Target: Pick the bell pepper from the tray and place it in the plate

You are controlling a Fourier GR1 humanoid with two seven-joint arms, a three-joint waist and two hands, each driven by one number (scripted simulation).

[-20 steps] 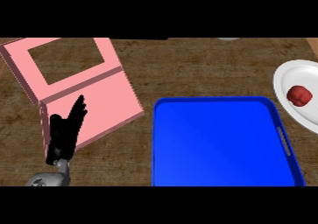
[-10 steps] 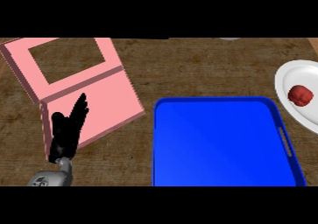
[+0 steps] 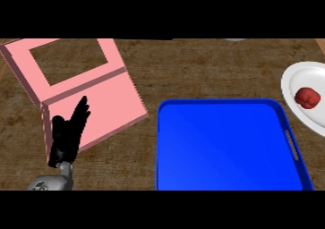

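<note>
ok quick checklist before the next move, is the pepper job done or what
1. Bell pepper on the plate: ok, the red pepper lies on the white plate at the right edge.
2. Blue tray holds no pepper: ok, nothing shows on it.
3. Left hand free: ok, open, fingers straight, over the pink board, holding nothing.
4. Right hand clear of the plate: cannot tell, it is not in view.
5. Whole plate on the counter: cannot tell, the view's right edge cuts it off.
</note>
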